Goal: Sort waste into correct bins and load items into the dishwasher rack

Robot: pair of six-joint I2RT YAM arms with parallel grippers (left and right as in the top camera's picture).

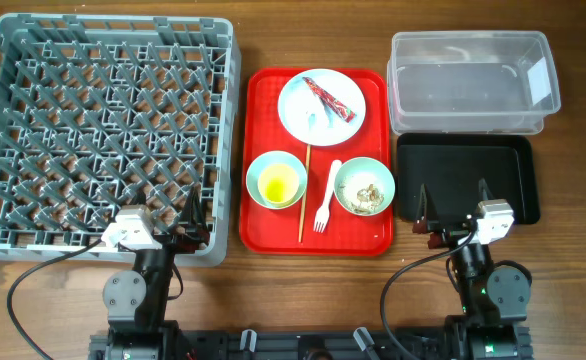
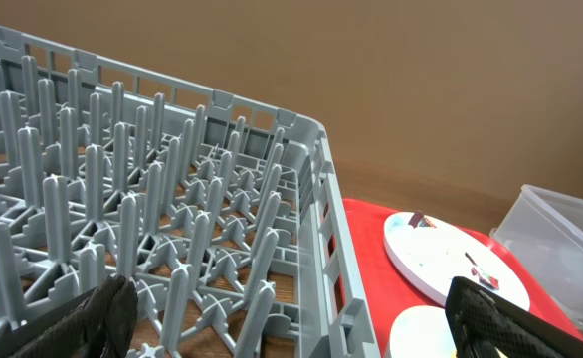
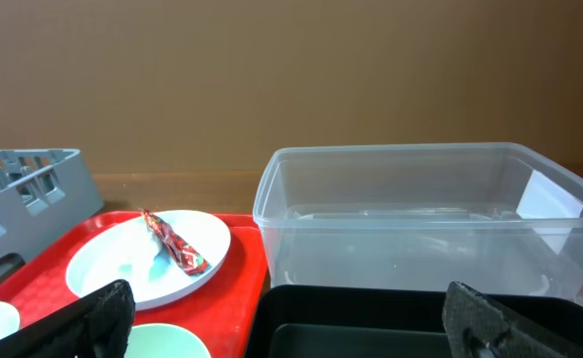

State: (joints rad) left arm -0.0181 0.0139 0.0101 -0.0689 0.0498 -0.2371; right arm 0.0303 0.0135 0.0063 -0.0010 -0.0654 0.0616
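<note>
The grey dishwasher rack (image 1: pixel 103 120) fills the left side and holds nothing. On the red tray (image 1: pixel 263 100) a pale plate (image 1: pixel 301 100) carries the red foil wrapper (image 1: pixel 331 100) and a small white tissue (image 1: pixel 316 121). In front stand a blue-green bowl (image 1: pixel 258 178) holding the yellow cup (image 1: pixel 277 184) and a second bowl (image 1: pixel 345 190) with beige crumbs (image 1: pixel 366 192). The wooden stick (image 1: pixel 304 195) and white fork (image 1: pixel 327 198) lie between them. The clear tub (image 1: pixel 470 38) and black tray (image 1: pixel 463 165) are at the right. My left gripper (image 1: pixel 158 218) is open over the rack's near right corner. My right gripper (image 1: pixel 454 205) is open over the black tray's near edge.
The left wrist view shows the rack's pegs (image 2: pixel 172 199) and right wall, with the plate (image 2: pixel 441 259) beyond it. The right wrist view shows the tub (image 3: pixel 421 219) behind the black tray (image 3: pixel 371 318), and the plate (image 3: pixel 112 264) with the wrapper (image 3: pixel 177 247) at left.
</note>
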